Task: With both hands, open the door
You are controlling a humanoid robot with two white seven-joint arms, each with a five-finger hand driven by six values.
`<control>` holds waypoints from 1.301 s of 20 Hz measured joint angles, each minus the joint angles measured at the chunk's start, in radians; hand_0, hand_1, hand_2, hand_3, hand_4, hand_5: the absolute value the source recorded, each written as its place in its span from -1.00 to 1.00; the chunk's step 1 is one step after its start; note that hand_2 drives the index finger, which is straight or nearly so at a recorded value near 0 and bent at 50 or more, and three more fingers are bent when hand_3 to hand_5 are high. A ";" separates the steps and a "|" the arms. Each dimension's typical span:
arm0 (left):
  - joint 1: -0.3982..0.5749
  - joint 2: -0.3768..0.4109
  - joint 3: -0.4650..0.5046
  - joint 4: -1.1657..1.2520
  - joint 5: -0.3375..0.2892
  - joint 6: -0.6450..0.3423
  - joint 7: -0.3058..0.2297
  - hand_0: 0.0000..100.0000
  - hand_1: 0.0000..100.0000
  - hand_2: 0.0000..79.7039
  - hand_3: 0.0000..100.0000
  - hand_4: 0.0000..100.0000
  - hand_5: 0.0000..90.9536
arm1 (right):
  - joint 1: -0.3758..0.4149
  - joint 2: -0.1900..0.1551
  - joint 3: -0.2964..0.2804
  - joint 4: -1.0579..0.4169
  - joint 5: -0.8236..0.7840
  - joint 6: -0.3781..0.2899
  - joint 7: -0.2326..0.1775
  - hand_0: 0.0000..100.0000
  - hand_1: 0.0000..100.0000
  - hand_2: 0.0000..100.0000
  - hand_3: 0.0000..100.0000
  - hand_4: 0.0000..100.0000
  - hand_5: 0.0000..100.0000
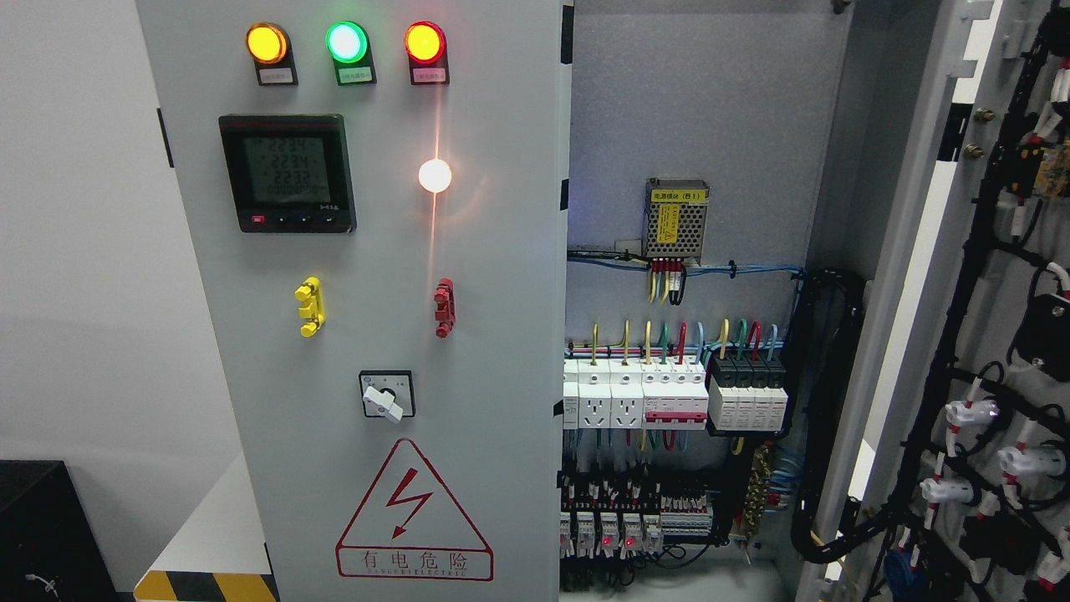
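a pale grey wall is seen at nine o'clock, with a black box at the lower left corner and a strip of yellow-and-black hazard tape laid on the floor at seven o'clock. the middle of the view is filled by a tall grey metal electrical cabinet.

its left grey metal door is shut and occupies the centre; three round indicator lamps, amber, green and red, are set at twelve o'clock on it, a black digital meter below them, a white rotary switch lower down, and a red triangular electric-hazard sign at six o'clock. the right grey metal door is swung open at three o'clock, its inner face lined with black cable bundles. between the doors, white circuit breakers and coloured wires are exposed in the interior.

neither robot hand is caught in the view, so their distance from the doors and their finger state cannot be told.
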 measured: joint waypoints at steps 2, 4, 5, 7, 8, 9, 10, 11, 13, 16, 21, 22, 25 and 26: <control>0.044 0.003 0.001 0.048 -0.019 -0.039 0.000 -1.00 -1.00 -1.00 -1.00 -1.00 -1.00 | 0.000 0.000 0.000 0.000 0.000 0.000 0.000 -1.00 -1.00 -1.00 -1.00 -1.00 -1.00; 0.078 0.002 0.002 0.098 -0.035 -0.070 0.000 -1.00 -1.00 -1.00 -1.00 -1.00 -1.00 | 0.000 0.000 0.000 0.000 0.000 0.000 0.000 -1.00 -1.00 -1.00 -1.00 -1.00 -1.00; 0.100 -0.002 0.002 0.127 -0.043 -0.084 -0.001 -1.00 -1.00 -1.00 -1.00 -1.00 -1.00 | 0.000 0.000 0.000 0.000 0.000 0.000 0.000 -1.00 -1.00 -1.00 -1.00 -1.00 -1.00; 0.134 -0.013 0.004 0.186 -0.057 -0.113 -0.001 -1.00 -1.00 -1.00 -1.00 -1.00 -1.00 | 0.000 0.000 0.000 0.000 0.000 0.000 0.000 -1.00 -1.00 -1.00 -1.00 -1.00 -1.00; 0.147 -0.019 0.005 0.213 -0.063 -0.118 -0.001 -1.00 -1.00 -1.00 -1.00 -1.00 -1.00 | 0.000 0.000 0.000 0.000 0.000 0.000 0.000 -1.00 -1.00 -1.00 -1.00 -1.00 -1.00; 0.160 -0.027 0.006 0.250 -0.068 -0.128 -0.001 -1.00 -1.00 -1.00 -1.00 -1.00 -1.00 | 0.000 0.000 0.000 0.000 0.000 0.000 0.000 -1.00 -1.00 -1.00 -1.00 -1.00 -1.00; 0.172 -0.035 0.006 0.287 -0.072 -0.133 -0.001 -1.00 -1.00 -1.00 -1.00 -1.00 -1.00 | 0.000 0.000 0.000 0.000 0.000 0.000 0.000 -1.00 -1.00 -1.00 -1.00 -1.00 -1.00; 0.181 -0.045 0.006 0.323 -0.076 -0.149 -0.003 -1.00 -1.00 -1.00 -1.00 -1.00 -1.00 | 0.000 0.000 0.000 -0.001 0.000 0.000 0.000 -1.00 -1.00 -1.00 -1.00 -1.00 -1.00; 0.197 -0.070 0.006 0.402 -0.083 -0.175 -0.010 -1.00 -1.00 -1.00 -1.00 -1.00 -1.00 | 0.000 0.000 0.000 -0.001 0.000 0.000 0.000 -1.00 -1.00 -1.00 -1.00 -1.00 -1.00; 0.213 -0.115 0.008 0.526 -0.105 -0.213 -0.032 -1.00 -1.00 -1.00 -1.00 -1.00 -1.00 | 0.000 0.000 0.000 0.000 0.000 0.000 0.000 -1.00 -1.00 -1.00 -1.00 -1.00 -1.00; 0.228 -0.204 0.010 0.749 -0.143 -0.286 -0.075 -1.00 -1.00 -1.00 -1.00 -1.00 -1.00 | 0.000 0.000 0.000 0.000 0.000 0.000 0.000 -1.00 -1.00 -1.00 -1.00 -1.00 -1.00; 0.229 -0.221 0.010 0.787 -0.151 -0.292 -0.084 -1.00 -1.00 -1.00 -1.00 -1.00 -1.00 | 0.000 0.000 0.000 0.000 0.000 0.000 0.000 -1.00 -1.00 -1.00 -1.00 -1.00 -1.00; 0.231 -0.280 0.015 0.915 -0.194 -0.320 -0.097 -1.00 -1.00 -1.00 -1.00 -1.00 -1.00 | 0.000 0.000 0.000 0.000 0.000 0.000 0.000 -1.00 -1.00 -1.00 -1.00 -1.00 -1.00; 0.232 -0.298 0.018 0.957 -0.218 -0.327 -0.099 -1.00 -1.00 -1.00 -1.00 -1.00 -1.00 | 0.000 0.000 0.000 0.000 0.000 0.000 0.000 -1.00 -1.00 -1.00 -1.00 -1.00 -1.00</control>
